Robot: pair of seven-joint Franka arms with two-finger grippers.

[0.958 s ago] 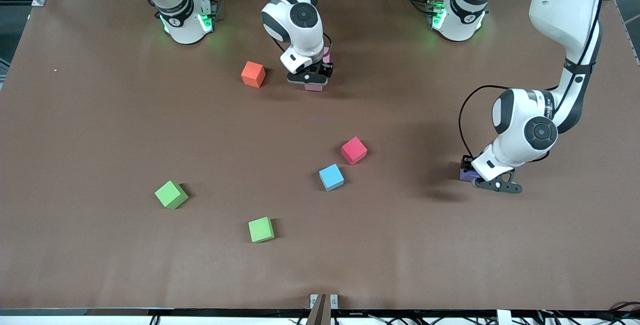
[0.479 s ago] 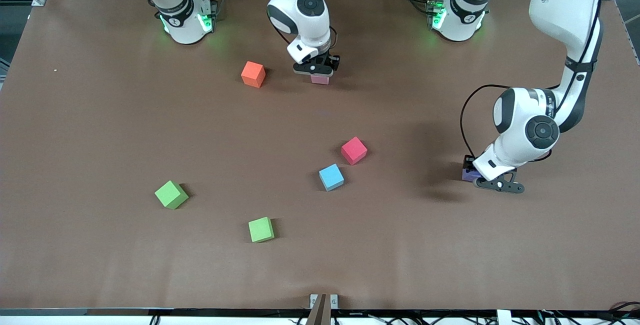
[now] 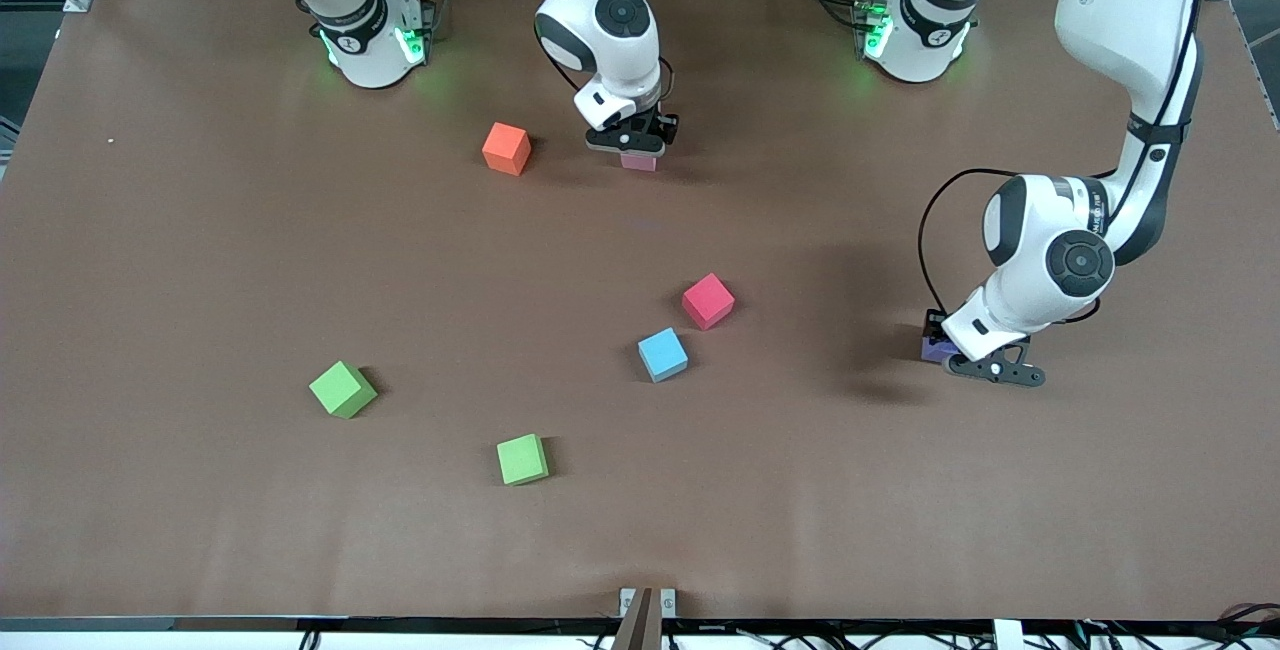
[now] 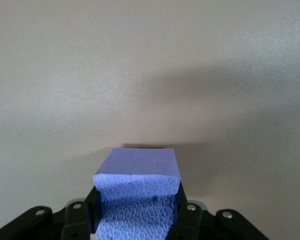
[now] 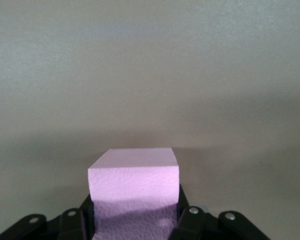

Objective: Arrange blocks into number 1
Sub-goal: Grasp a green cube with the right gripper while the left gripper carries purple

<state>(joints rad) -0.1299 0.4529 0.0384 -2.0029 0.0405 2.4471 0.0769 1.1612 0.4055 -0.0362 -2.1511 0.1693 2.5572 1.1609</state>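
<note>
My right gripper (image 3: 634, 146) is shut on a pink block (image 3: 638, 162) (image 5: 134, 180), low over the table beside the orange block (image 3: 506, 148). The second pink block is hidden. Toward the left arm's end, my left gripper (image 3: 950, 355) is shut on the purple block (image 3: 934, 346) (image 4: 137, 172), just above the table; its black fingers (image 4: 182, 212) press the block's sides. Near the table's middle lie the red block (image 3: 708, 300) and the light blue block (image 3: 662, 354). Two green blocks (image 3: 342, 389) (image 3: 522, 459) lie nearer the camera.
The brown table (image 3: 200, 260) spreads wide between the blocks. Both arm bases (image 3: 375, 35) (image 3: 912, 30) stand along the edge farthest from the camera. A small bracket (image 3: 646, 602) sits at the table's nearest edge.
My right gripper has carried the pink block a little toward the arm bases and lowered it, covering the second pink block. The left gripper with the purple block has barely shifted.
</note>
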